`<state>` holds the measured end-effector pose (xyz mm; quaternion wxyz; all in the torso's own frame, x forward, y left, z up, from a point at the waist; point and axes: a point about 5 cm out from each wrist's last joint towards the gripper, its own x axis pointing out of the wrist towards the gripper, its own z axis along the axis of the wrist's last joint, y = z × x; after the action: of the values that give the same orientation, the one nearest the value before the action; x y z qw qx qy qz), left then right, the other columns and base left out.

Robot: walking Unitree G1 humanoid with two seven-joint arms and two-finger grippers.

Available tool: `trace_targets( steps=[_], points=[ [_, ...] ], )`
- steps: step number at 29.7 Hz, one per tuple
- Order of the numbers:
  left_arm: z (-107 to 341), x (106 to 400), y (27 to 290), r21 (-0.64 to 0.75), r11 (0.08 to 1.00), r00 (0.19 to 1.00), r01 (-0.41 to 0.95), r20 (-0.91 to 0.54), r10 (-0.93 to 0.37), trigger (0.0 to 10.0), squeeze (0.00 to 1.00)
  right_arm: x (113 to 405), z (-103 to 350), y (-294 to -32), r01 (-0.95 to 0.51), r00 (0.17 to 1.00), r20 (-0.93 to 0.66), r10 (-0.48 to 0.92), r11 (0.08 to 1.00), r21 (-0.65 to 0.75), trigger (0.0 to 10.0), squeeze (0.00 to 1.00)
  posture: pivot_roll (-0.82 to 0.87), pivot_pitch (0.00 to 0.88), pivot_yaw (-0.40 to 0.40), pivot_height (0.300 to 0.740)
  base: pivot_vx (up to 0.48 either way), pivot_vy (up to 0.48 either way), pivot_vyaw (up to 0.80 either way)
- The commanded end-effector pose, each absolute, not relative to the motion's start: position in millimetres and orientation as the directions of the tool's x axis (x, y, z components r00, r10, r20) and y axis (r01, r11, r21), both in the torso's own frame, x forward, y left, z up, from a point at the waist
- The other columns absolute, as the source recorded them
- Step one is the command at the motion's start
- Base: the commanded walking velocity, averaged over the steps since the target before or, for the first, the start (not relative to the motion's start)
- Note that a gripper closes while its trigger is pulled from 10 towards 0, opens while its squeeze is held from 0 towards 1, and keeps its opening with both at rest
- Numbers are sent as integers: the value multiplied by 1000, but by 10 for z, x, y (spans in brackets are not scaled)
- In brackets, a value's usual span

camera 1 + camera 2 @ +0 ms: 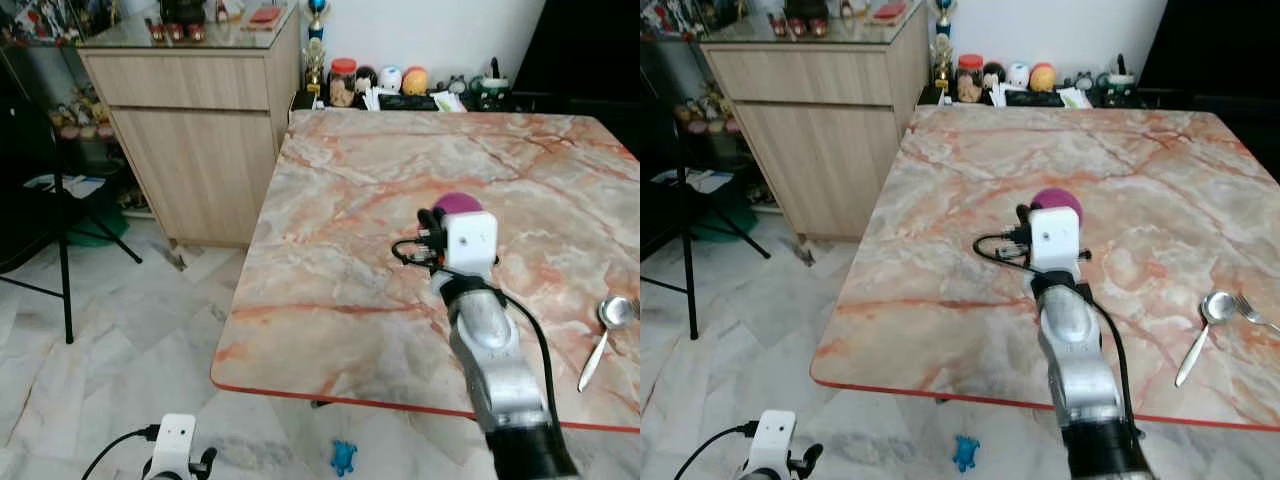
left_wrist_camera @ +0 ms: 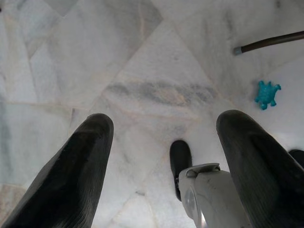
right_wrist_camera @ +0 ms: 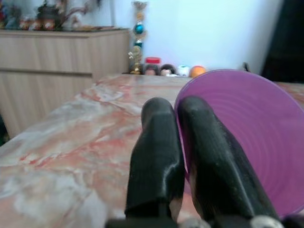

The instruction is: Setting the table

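A dining corner with a pale marble floor (image 1: pixel 130 330) and a pink-veined marble tabletop (image 1: pixel 340 230), photographed mid-way through setting the table. Nearest the camera, the left pincer (image 2: pixel 164 156) hangs idle and spread wide above the floor tiles, close to a small blue toy (image 2: pixel 267 93). Over the tabletop, the right pincer (image 3: pixel 178 142) reaches out on its silver arm with its two black fingers pinched narrow on the rim of a purple bowl (image 3: pixel 247 137), which is tilted steeply on edge; whether it touches the surface cannot be told. Off to the right, a spoon (image 1: pixel 1202 330) and a fork (image 1: pixel 1255 310) already lie just beside each other near the front edge. Beyond stand a wooden cabinet (image 1: pixel 200 130) and a row of jars and ornaments (image 1: pixel 390 82) along the wall. The step in hand appears to be placing the bowl; the next move calls for levelling it, lowering it flat beside the cutlery, then letting go.
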<state>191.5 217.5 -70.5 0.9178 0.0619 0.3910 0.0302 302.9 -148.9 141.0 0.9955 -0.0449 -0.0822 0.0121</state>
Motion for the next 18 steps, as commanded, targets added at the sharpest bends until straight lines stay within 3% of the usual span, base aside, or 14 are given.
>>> trace_targets(
  steps=[1,8,18],
  points=[
    [-722,1883,2190,136,991,680,-14,-725,109,10000,0,2962,1531,-1493,17,966,258,12,994,-108,10000,0,74,12,7,740,0,0,0],
    [-703,1923,2174,131,991,691,-7,-716,100,10000,0,2904,1569,-1554,59,949,313,-29,994,-88,10000,0,69,7,9,740,0,0,0],
    [-697,1940,2160,132,991,696,-2,-712,96,10000,0,2994,1706,-1494,55,930,368,-21,995,-83,10000,0,76,6,7,740,0,-394,0]
  ],
)
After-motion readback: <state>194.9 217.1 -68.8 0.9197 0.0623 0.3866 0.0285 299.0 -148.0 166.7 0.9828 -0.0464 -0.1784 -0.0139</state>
